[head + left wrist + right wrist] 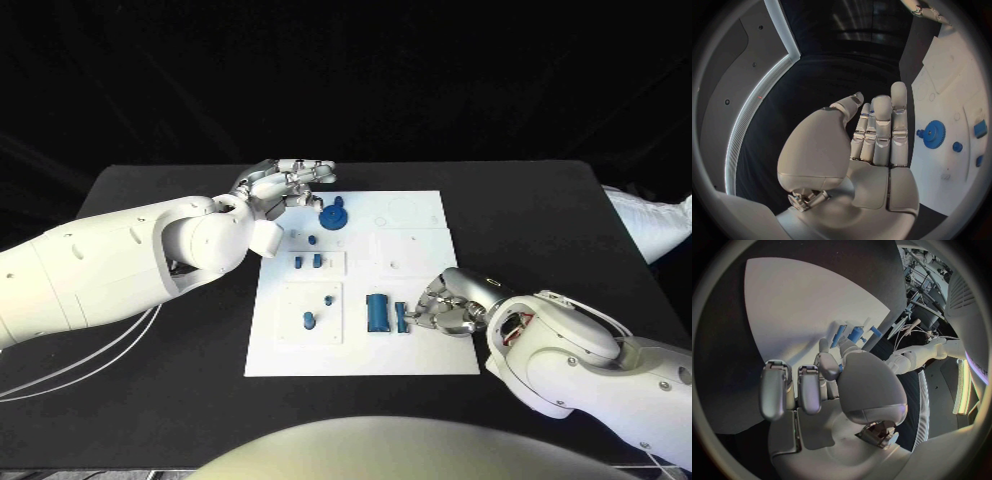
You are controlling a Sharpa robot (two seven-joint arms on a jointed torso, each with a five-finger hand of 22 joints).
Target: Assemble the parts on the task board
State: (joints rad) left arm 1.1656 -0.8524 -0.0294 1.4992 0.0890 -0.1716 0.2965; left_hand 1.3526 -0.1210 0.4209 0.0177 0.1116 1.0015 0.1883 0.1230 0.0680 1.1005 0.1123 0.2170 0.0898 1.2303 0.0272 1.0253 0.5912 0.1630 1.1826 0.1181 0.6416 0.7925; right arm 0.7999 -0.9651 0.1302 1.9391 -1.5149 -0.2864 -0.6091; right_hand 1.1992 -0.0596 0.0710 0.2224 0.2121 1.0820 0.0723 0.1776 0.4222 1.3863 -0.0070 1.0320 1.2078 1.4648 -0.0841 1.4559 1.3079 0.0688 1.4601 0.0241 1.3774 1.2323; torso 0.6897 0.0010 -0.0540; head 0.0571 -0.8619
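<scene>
The left robot hand (284, 183) hovers empty, fingers straight, beside the blue gear (335, 217) standing on the white task board (418, 350). The right robot hand (450, 305) moves above the table; its grip I cannot tell.

The worktop (159, 200) is plain black. On it lies the white task board (418, 350), unpatterned apart from faint pale outlines. The gear (335, 217) is blue, as are the long peg (376, 312) and the small parts (307, 262) near it. Both arms are glossy white; the left hand (284, 183) and right hand (450, 304) are silver, their fingers (881, 125) metallic grey.
</scene>
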